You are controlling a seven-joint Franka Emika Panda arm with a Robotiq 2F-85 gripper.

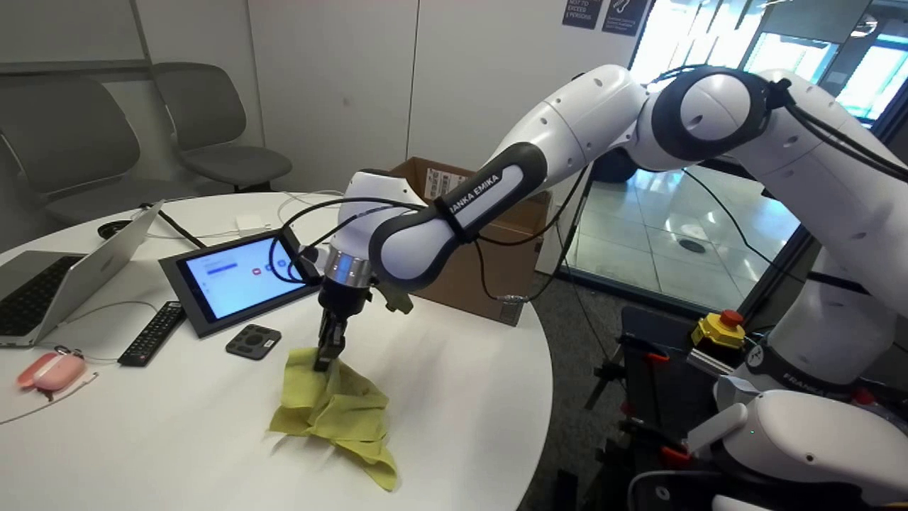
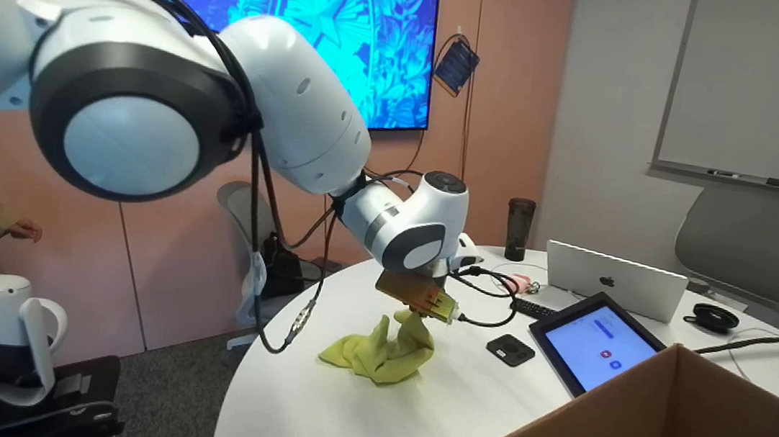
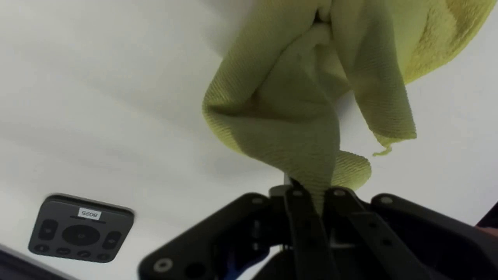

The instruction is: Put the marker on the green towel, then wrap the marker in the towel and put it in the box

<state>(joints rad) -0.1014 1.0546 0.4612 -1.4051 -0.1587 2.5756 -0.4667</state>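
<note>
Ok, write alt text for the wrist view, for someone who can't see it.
A black hand at bottom pinches part of a crumpled yellow-green towel, which runs past the top edge, over a white table. A dark keypad lies apart at lower left.

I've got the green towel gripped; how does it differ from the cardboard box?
The green towel is crumpled yellow-green cloth; the cardboard box is brown and straight-edged. The towel is pinched in the gripper; the box stands open-topped, apart from the gripper. The box is plainly larger than the bunched towel. Both are on the white table.
</note>
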